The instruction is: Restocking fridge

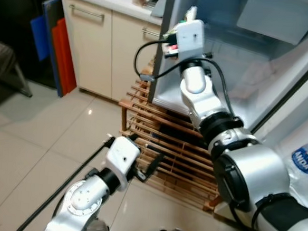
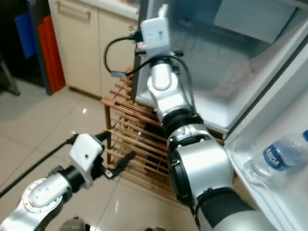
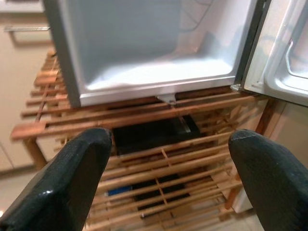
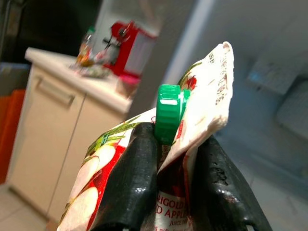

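Right gripper [image 4: 175, 192]: the two black fingers [image 4: 130, 187] were pressed together on a juice pouch, the arm raised at the front edge of the open fridge
Juice pouch [image 4: 207, 91]: held upright between the fingers, pinched across its upper body just below the green cap [image 4: 168, 113], with the crumpled top corner standing clear above the fingertips; an apple picture and part of the word "apple" could be read on it
Handling: judged to be soft and light, a foil-like skin that creases and could slide or fold under pressure; the stiffer shoulder around the cap was thought the safest place to grip, which is about where it was held
Fridge [image 3: 144, 72]: the white compartment was seen bare and open just beyond the pouch, standing on a wooden slatted rack [image 3: 168, 159]
Door shelf [image 2: 246, 153]: a water bottle [image 2: 281, 153] was standing in it, well apart from the pouch
Left gripper [image 3: 168, 159]: its fingers were spread wide with nothing between them, held low in front of the rack
Surroundings: a cream cabinet [image 1: 93, 42] with a worktop was seen to the robot's left of the fridge, above a tiled floor [image 1: 25, 138]
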{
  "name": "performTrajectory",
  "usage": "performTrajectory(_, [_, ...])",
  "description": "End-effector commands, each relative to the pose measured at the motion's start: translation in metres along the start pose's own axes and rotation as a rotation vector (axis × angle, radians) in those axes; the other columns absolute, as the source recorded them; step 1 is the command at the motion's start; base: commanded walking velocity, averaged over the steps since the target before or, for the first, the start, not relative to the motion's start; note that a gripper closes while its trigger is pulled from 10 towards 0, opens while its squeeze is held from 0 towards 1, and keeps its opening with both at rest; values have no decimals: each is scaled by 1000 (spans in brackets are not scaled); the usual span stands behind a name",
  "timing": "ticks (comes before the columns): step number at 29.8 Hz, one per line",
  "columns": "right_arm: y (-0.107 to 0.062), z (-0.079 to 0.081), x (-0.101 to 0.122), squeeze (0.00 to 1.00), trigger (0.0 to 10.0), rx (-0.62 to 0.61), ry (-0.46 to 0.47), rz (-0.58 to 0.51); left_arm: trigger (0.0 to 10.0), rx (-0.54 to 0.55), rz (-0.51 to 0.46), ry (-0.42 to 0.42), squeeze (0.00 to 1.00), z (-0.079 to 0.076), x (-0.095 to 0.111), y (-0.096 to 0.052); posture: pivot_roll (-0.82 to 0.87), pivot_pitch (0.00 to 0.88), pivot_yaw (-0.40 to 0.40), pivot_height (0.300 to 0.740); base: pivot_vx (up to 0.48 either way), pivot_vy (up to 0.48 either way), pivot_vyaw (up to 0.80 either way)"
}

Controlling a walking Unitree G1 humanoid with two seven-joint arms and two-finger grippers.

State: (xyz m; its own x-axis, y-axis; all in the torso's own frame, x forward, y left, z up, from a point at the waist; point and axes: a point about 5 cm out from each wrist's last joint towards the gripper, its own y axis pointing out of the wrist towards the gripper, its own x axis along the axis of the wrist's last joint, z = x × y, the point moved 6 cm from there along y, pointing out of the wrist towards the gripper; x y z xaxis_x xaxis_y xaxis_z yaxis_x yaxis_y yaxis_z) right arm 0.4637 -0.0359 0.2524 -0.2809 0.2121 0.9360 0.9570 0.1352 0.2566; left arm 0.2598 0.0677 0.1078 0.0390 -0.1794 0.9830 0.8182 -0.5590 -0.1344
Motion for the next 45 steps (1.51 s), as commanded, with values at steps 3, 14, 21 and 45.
performTrajectory(3, [0, -7, -4, 0, 0, -15, 39, 7, 10000, 83, -29, -30, 0, 14, 10, -1, 206, 92, -126, 740, 0, 0, 0])
performTrajectory(14, [-34, -10, -49, 0, 0, -35, 57, 7, 10000, 152, -54, -103, 0, 30, 11, 18, 86, 23, -116, 740, 0, 0, 0])
performTrajectory(21, [-118, -42, -110, 0, 0, -30, -19, 86, 10000, 243, -11, -151, 0, 53, -1, 15, 18, 0, -95, 740, 0, 0, 0])
performTrajectory(45, [-266, -124, -126, 0, 0, -20, -55, 314, 10000, 422, -40, -37, 0, 81, 12, -39, 19, 0, -107, 740, 0, 0, 0])
